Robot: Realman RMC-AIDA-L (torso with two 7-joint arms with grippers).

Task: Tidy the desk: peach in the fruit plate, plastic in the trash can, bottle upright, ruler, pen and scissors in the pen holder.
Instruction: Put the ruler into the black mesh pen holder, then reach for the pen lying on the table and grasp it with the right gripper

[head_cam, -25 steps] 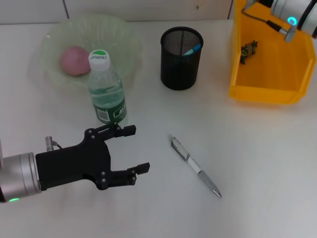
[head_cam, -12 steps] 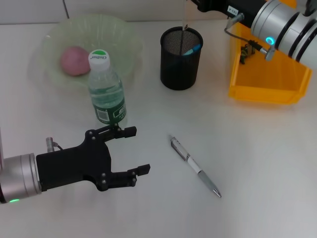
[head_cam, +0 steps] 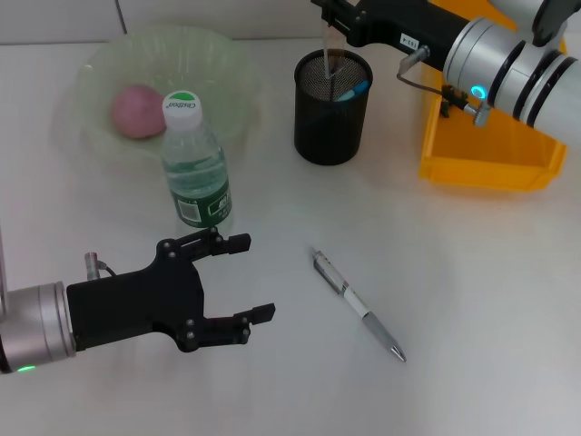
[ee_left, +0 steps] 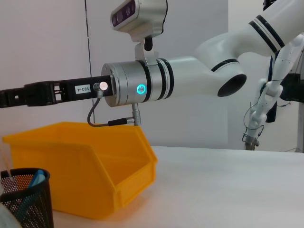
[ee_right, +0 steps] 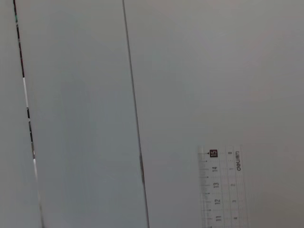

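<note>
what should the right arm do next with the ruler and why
Probably lower it a little further and let go. The right gripper holds the clear ruler upright over the pen holder, its lower end at the rim. The left gripper rests open near the bottle; the pen lies on the desk.

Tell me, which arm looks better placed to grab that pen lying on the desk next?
Probably the left. Its gripper hangs open just beside the pen, while the right gripper is busy over the pen holder, lowering the clear ruler in.
</note>
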